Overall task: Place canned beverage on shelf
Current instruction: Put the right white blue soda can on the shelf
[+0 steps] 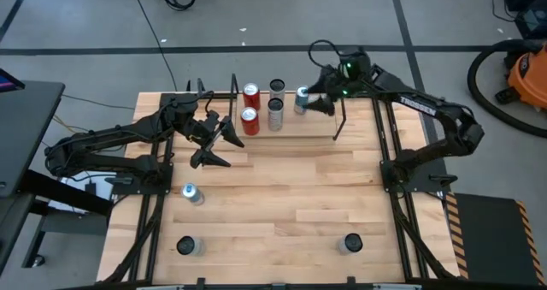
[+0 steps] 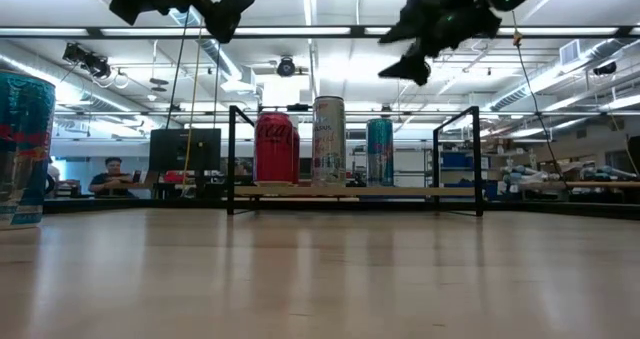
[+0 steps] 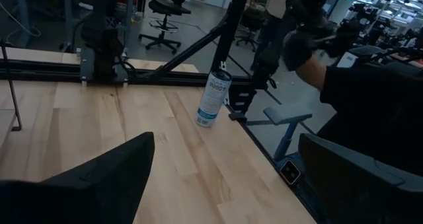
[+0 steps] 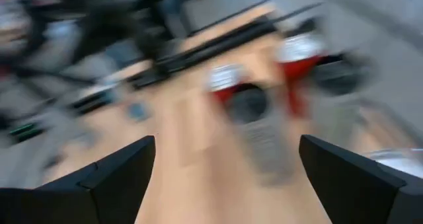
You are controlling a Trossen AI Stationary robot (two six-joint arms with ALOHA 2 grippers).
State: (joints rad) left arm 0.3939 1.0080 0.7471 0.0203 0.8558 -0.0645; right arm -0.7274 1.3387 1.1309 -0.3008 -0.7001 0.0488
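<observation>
While the right gripper (image 1: 314, 103) hangs with jaws released beside the teal can (image 1: 301, 99) on the shelf (image 1: 282, 136) at the table's far edge, the left gripper (image 1: 218, 140) waits wide open. Cans look rigid, smooth and slippery; grip mid-body.

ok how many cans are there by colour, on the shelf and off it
red cans on the shelf: 2
silver/white cans on the shelf: 2
teal can on the shelf: 1
cans off the shelf, on the table: 3
total: 8 cans
</observation>
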